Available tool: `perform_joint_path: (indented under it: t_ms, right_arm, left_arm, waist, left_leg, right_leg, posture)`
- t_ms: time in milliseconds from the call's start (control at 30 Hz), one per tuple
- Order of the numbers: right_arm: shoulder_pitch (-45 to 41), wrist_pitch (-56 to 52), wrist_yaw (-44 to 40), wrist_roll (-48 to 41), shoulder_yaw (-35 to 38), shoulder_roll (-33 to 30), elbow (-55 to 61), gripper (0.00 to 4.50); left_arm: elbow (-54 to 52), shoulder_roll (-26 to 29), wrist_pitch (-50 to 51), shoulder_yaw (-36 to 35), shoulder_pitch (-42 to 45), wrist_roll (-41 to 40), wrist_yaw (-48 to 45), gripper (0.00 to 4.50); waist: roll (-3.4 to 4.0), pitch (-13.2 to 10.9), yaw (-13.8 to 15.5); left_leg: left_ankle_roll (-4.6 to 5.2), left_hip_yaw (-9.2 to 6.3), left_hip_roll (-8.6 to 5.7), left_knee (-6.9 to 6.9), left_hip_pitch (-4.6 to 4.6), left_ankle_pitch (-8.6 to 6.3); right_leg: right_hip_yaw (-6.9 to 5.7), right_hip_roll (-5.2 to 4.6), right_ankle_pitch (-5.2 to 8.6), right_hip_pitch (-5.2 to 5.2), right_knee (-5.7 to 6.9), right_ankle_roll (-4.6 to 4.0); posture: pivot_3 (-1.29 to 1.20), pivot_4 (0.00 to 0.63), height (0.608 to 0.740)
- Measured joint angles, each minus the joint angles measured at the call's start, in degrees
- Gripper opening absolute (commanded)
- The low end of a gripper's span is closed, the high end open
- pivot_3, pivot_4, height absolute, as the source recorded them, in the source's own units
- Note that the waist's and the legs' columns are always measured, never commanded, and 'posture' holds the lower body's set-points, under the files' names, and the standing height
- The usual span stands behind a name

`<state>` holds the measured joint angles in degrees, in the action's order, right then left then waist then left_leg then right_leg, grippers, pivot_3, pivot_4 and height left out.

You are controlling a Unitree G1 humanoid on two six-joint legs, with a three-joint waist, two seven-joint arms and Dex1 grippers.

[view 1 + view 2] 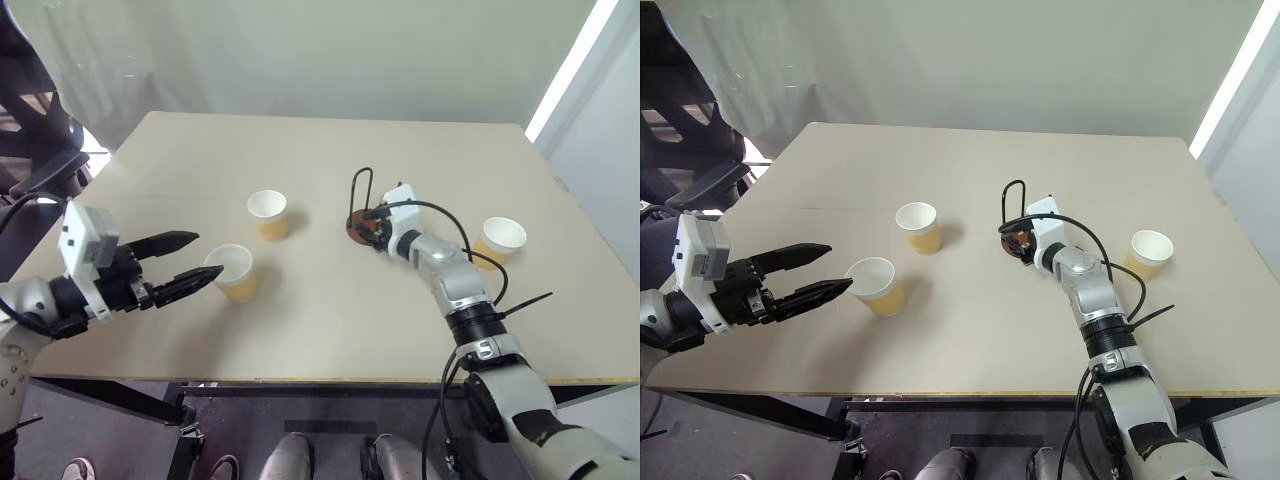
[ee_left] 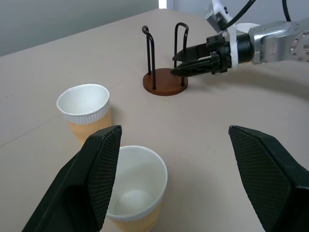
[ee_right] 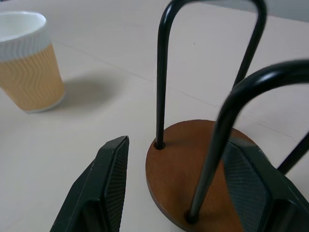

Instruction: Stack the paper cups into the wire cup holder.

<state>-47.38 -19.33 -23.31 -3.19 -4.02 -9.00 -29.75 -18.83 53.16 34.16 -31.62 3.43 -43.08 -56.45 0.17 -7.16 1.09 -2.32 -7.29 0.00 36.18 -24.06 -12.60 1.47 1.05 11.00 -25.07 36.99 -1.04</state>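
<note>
1. The left gripper (image 1: 196, 262) hovers with fingers wide apart beside the nearest cup (image 1: 232, 272), holding nothing.
2. The right gripper (image 2: 179, 63), fingers parted and empty, sits at the wire cup holder (image 2: 164, 81).
3. Two other cups (image 1: 268, 214) (image 1: 500, 240) stand apart on the table (image 1: 300, 150).

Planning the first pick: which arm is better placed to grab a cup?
Left, likely. The left gripper is open right beside the nearest cup; the right gripper sits at the wire cup holder.
</note>
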Motion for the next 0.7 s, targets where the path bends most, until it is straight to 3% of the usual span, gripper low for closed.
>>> perform_joint_path:
  t_ms: [67,167,367,567,700]
  right_arm:
    - [-0.61,1.19,0.24,0.26,0.00,0.15,-1.69,2.93]
    - [-1.26,2.67,0.28,0.70,0.00,0.14,-3.05,2.34]
    - [-1.44,4.40,0.25,1.31,0.00,-0.13,-4.51,0.17]
    - [-0.96,5.11,-3.34,1.66,-0.86,-1.58,-3.73,0.04]
    - [5.37,4.56,-13.87,-0.95,-3.44,-4.76,6.00,0.04]
  left_arm:
    - [-0.03,0.00,-0.01,-0.02,-0.18,0.00,0.45,3.77]
    - [-0.03,0.00,-0.08,-0.04,-0.31,0.01,0.82,3.80]
    - [-0.12,0.00,-0.33,-0.07,-0.49,0.40,1.60,3.80]
    - [-0.14,0.09,-0.44,-0.07,-0.43,0.55,1.69,3.80]
    - [0.02,0.64,-0.48,0.00,0.11,0.65,1.56,3.80]
  waist:
    - [0.00,0.00,0.04]
    - [0.00,0.00,0.06]
    - [0.00,0.00,0.02]
    - [0.00,0.00,0.07]
    - [-0.03,0.01,0.16]
  left_leg:
    - [-0.01,0.00,0.00,0.00,-0.01,0.00]
    - [-0.02,0.00,0.00,0.00,-0.01,-0.01]
    - [-0.03,0.00,0.01,0.00,-0.01,-0.02]
    - [-0.04,0.01,0.01,-0.01,-0.03,-0.02]
    - [-0.08,0.01,0.01,-0.02,-0.05,-0.06]
  right_leg:
    - [0.00,0.00,0.00,0.00,0.00,-0.01]
    - [0.00,0.00,0.01,-0.01,0.00,-0.03]
    - [0.00,0.00,0.01,-0.01,0.00,-0.04]
    - [0.00,0.00,0.01,-0.01,-0.01,-0.04]
    - [-0.02,0.01,0.02,-0.01,-0.03,-0.05]
  posture:
    - [0.00,0.150,0.740]
    - [0.00,0.150,0.740]
    - [0.00,0.150,0.740]
    - [0.00,0.150,0.740]
    - [0.00,0.150,0.740]
